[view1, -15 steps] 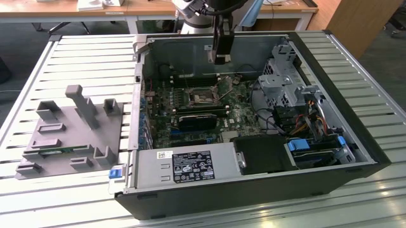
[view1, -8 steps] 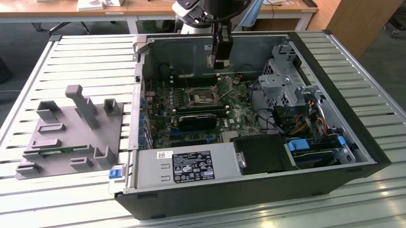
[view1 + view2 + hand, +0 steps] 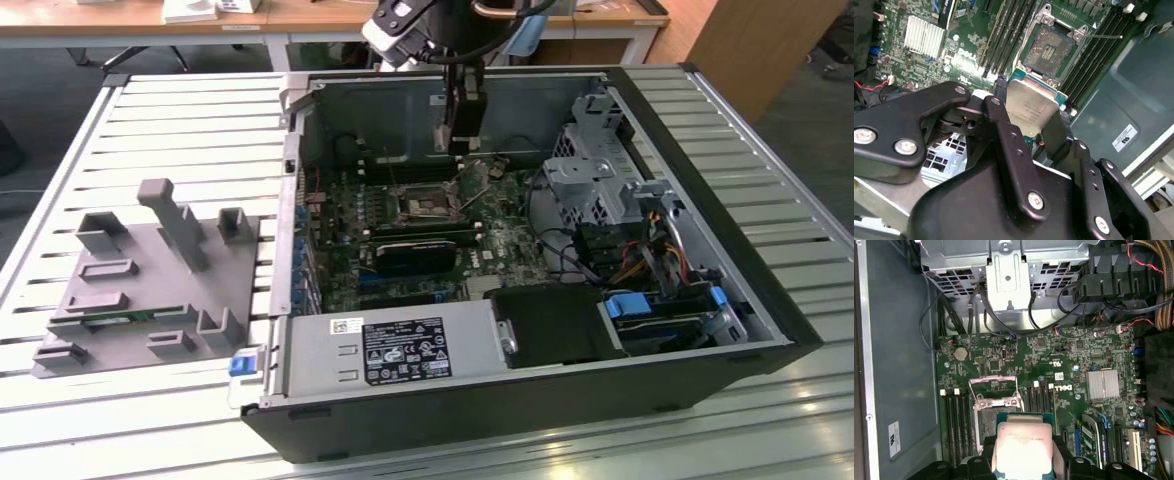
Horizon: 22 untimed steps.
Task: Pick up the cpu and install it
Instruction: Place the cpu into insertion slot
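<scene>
My gripper (image 3: 463,142) hangs inside the open computer case (image 3: 747,250), over the back part of the green motherboard (image 3: 400,250). In both wrist views it is shut on the cpu (image 3: 1031,107) (image 3: 1024,447), a flat square chip with a shiny silver top and a pale rim, pinched at two opposite edges by the black fingers (image 3: 1004,130). The chip hovers just beside and above the black socket (image 3: 1051,45) (image 3: 991,415), whose metal frame (image 3: 993,385) stands lifted open. In the exterior view the socket (image 3: 427,205) lies a little below the gripper's tip.
Memory slots (image 3: 1004,35) flank the socket on both sides. A ribbed heat sink (image 3: 1102,385), a metal drive cage (image 3: 594,160) with cables, and the power supply (image 3: 387,350) crowd the case. A grey fixture (image 3: 147,270) sits on the slatted table at the exterior view's left.
</scene>
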Each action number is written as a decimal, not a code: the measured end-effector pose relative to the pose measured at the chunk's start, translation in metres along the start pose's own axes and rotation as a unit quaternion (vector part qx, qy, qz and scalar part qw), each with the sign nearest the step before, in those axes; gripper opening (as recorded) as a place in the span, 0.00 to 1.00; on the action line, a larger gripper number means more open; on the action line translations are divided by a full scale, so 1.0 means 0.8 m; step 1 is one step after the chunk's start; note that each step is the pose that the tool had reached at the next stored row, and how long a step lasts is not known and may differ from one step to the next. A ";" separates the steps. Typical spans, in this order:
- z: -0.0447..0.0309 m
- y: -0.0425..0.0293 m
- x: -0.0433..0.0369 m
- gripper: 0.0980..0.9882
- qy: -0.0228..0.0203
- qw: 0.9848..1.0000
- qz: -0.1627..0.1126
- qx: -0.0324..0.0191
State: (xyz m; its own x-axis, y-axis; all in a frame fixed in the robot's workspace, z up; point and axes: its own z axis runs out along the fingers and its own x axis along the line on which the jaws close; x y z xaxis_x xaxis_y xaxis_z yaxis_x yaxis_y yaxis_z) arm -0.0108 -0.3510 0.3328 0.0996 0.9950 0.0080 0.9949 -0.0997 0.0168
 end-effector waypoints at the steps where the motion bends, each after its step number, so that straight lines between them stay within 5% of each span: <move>1: 0.0016 -0.0003 0.000 0.49 0.000 1.000 0.000 0.000; 6: 0.0063 -0.0005 0.000 0.49 0.000 1.000 -0.024 0.000; 12: 0.0128 -0.0010 0.000 0.49 0.001 0.997 -0.074 0.001; 17: 0.0240 -0.0176 -0.002 0.49 0.001 0.997 -0.078 0.000; 22: 0.0324 -0.0205 -0.002 0.49 0.001 0.997 -0.078 0.000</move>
State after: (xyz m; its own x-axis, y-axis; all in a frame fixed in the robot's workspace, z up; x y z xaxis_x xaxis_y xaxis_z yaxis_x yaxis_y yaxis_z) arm -0.0269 -0.3509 0.3065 -0.0567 0.9984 0.0080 0.9982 0.0565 0.0185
